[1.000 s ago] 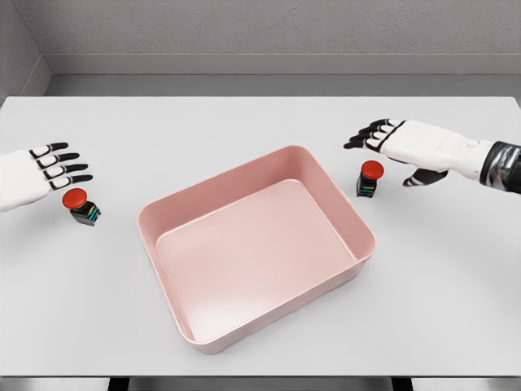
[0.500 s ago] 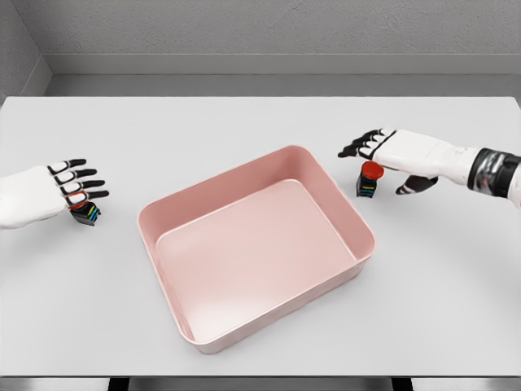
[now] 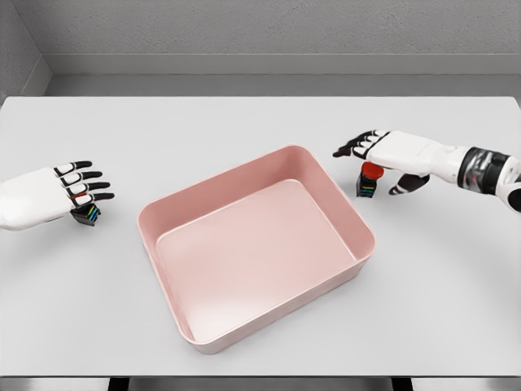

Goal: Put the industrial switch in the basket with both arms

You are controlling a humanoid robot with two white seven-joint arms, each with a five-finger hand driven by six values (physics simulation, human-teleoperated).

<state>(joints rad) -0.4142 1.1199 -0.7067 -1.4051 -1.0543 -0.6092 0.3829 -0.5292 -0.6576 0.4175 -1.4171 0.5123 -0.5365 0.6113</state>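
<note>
Both hands are coming down lower over the switches than a moment ago. The left hand (image 3: 57,191) is now covering the red top of the left switch (image 3: 85,213), so only its dark base with colored stripes is showing. The fingers are spread apart and are not holding it. The right hand (image 3: 389,149) is sliding a bit more to the left and is sitting right above the right switch (image 3: 368,180). Its fingers are stretched out and its thumb is hanging down beside the switch, not gripping it. That switch is standing upright, just to the right of the basket (image 3: 203,208).

The pink basket is sitting in the middle of the table (image 3: 244,122), turned at a slant, with nothing inside. Both switches are still on the table, one on each side of the basket. The table is flat and pale gray. Behind it, a gray wall (image 3: 269,28) is running across the room.
</note>
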